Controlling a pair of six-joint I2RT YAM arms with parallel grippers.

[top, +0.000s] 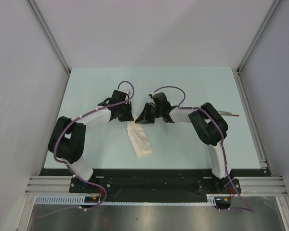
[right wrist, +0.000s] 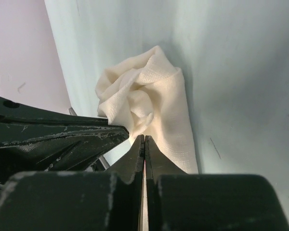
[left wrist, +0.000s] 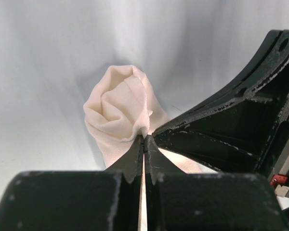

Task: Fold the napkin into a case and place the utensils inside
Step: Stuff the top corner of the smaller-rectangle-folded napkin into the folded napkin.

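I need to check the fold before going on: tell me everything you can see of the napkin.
The napkin is a cream cloth with a visible weave, folded into a narrow, long strip. It lies on the pale table, slanting from between the two grippers toward the near edge. The end by the grippers is bunched into rounded, creased folds and seems to gape open. The left gripper and the right gripper are each shut on an edge of that end, close beside each other. Nothing else touches it.

The napkin (top: 140, 140) lay mid-desk (top: 183, 86), between the two arms. The left hand (top: 131, 118) and right hand (top: 141, 120) met side by side at its far end. The spoon (top: 231, 114) lay well right, partly behind the right arm.
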